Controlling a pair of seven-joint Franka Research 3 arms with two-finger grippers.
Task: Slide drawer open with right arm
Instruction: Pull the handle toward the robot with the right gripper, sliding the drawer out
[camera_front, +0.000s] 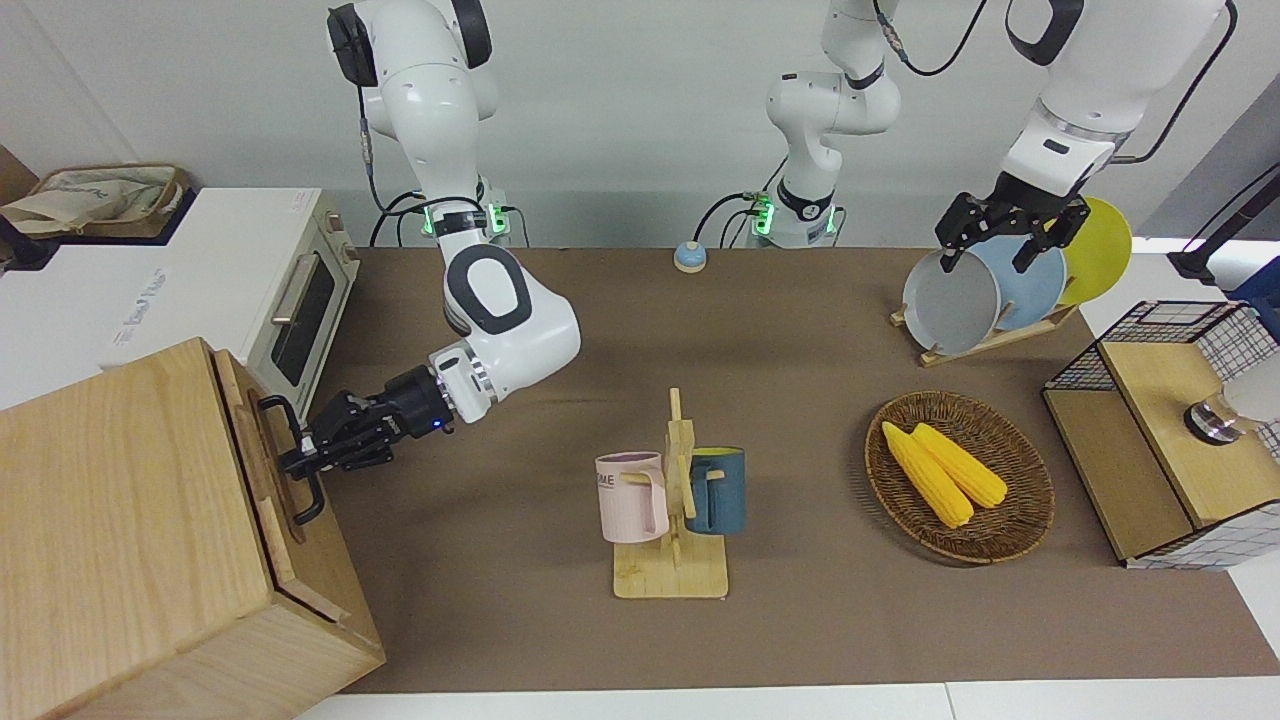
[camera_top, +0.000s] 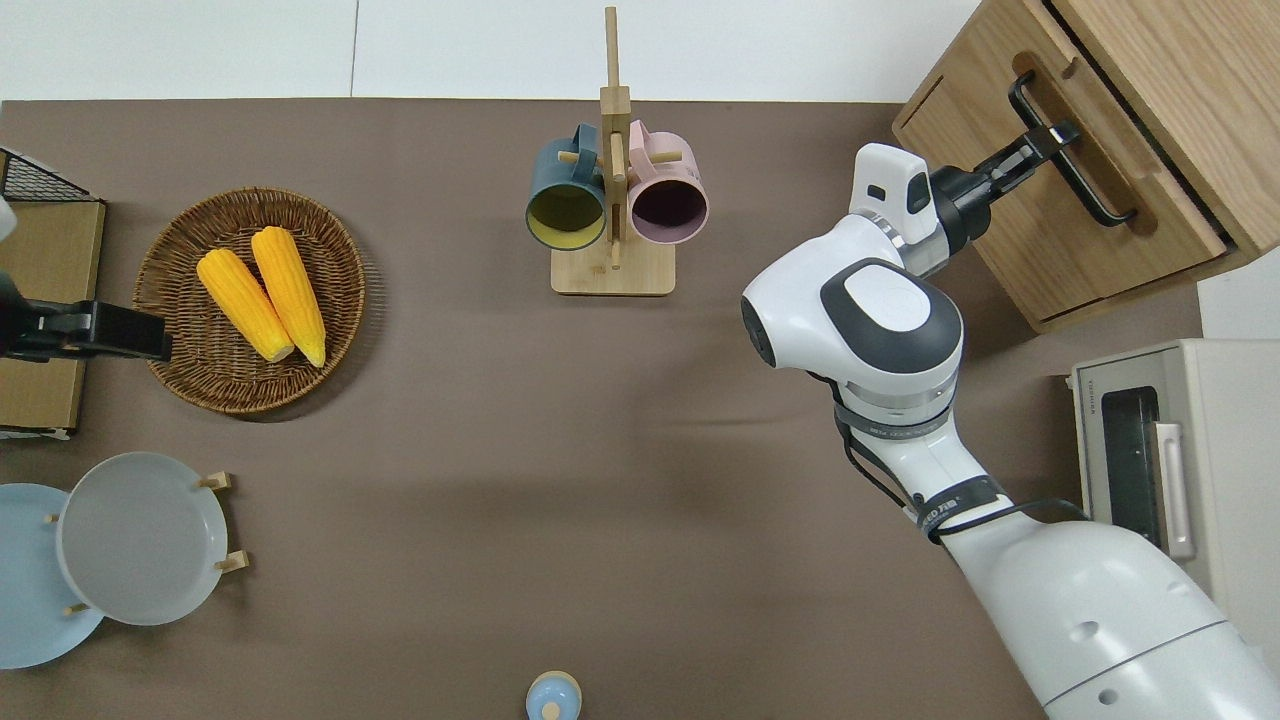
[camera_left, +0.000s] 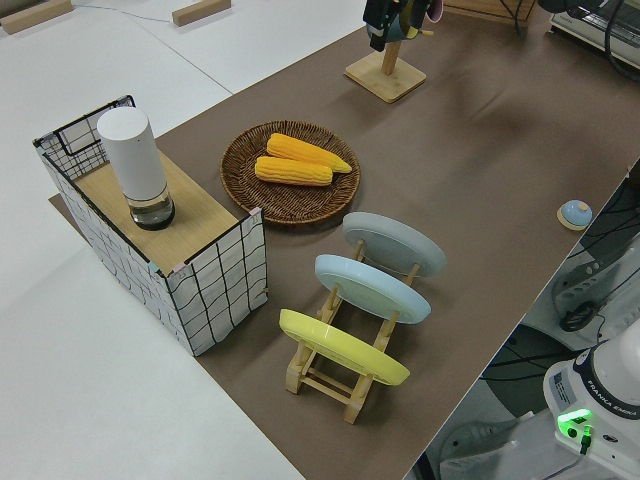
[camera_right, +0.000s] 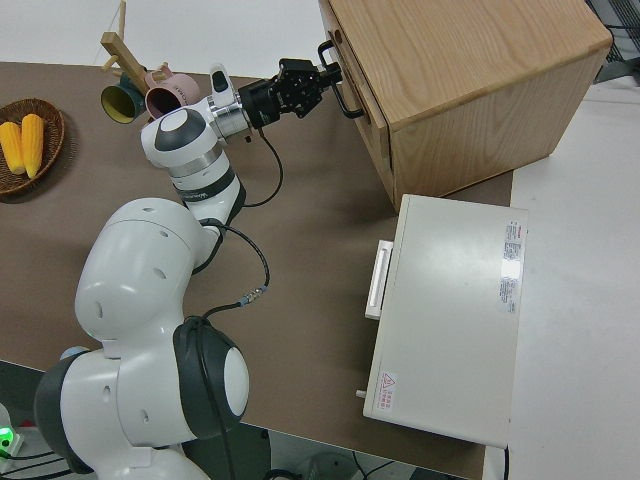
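The drawer (camera_front: 262, 470) is the top front of the light-wood cabinet (camera_front: 120, 520) at the right arm's end of the table. It stands out a little from the cabinet, with a dark gap along its edge in the overhead view (camera_top: 1110, 140). My right gripper (camera_front: 295, 460) is shut on the drawer's black bar handle (camera_front: 305, 495), near the bar's middle. The grip also shows in the overhead view (camera_top: 1060, 135) and the right side view (camera_right: 325, 85). My left gripper (camera_front: 1005, 235) is parked and open.
A white toaster oven (camera_front: 290, 300) stands beside the cabinet, nearer to the robots. A mug rack (camera_front: 672, 500) with a pink and a blue mug stands mid-table. A basket of corn (camera_front: 1020, 520), a plate rack (camera_front: 990, 290) and a wire-mesh box (camera_front: 1170, 430) are at the left arm's end.
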